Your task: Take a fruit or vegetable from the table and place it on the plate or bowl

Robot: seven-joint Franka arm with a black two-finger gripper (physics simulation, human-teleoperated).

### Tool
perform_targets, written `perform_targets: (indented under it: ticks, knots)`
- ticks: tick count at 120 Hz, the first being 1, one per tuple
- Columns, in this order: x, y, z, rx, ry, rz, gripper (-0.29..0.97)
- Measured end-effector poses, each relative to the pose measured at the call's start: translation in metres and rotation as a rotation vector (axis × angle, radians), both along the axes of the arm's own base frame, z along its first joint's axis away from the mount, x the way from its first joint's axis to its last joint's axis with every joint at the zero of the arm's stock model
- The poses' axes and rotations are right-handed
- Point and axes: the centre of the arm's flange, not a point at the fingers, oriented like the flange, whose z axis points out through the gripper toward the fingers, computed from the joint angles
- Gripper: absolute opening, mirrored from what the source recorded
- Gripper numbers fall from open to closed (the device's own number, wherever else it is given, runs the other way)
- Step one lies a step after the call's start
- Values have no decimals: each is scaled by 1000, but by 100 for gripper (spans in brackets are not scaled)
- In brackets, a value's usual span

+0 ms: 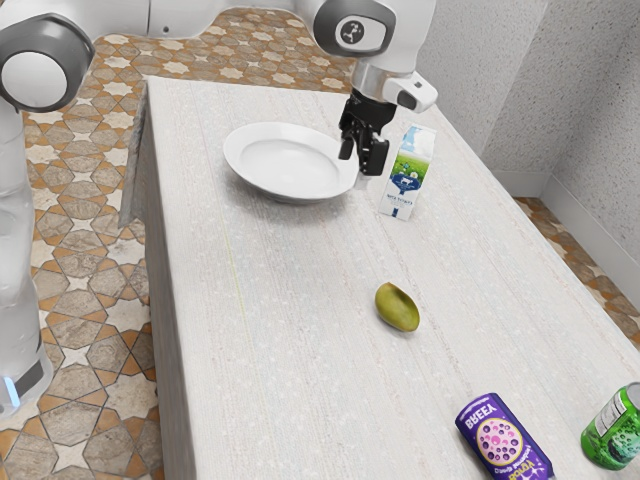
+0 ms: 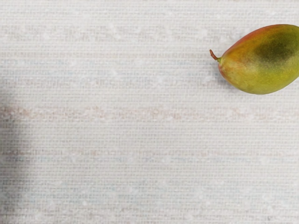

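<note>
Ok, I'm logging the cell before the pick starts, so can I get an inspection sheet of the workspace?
Surface: pale woven-textured table, no spills seen.
Job's things: mango lying on the table, apart from everything else; white plate holding nothing.
Clutter: milk carton upright beside the plate; purple can and green can near the table's near end.
Grippers: gripper open, holding nothing, by the plate's edge next to the carton.
Cables: nothing seen.
Surroundings: patterned tile floor, speckled grey wall.
</note>
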Motion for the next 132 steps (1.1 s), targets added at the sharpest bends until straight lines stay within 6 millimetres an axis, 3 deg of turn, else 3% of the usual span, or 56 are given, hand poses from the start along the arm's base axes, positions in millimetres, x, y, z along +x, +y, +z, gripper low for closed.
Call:
perform_targets:
  ticks: [1, 4, 10, 17, 49, 59, 65, 73, 89, 95, 100, 112, 120, 132]
  knots:
    - [0, 0, 0, 0, 0, 0, 68]
    - [36, -3, 15, -5, -41, 16, 67]
    - [61, 39, 38, 46, -93, 131, 67]
    - [64, 53, 52, 69, -110, 178, 68]
    - [61, 47, 55, 38, -70, 168, 68]
    - [33, 41, 132, 58, -200, 155, 68]
    - [13, 39, 162, 51, -235, 149, 68]
    - [-3, 22, 178, 21, -231, 112, 68]
    - [-9, -39, 171, -40, -169, -46, 68]
    - [-6, -82, 152, -99, -110, -216, 68]
    - [-1, -104, 137, -116, -69, -313, 68]
    - [-3, -116, 129, -87, -38, -464, 68]
    - [-12, -142, 130, -33, -25, -595, 68]
    - [-19, -162, 122, 8, 10, -765, 68]
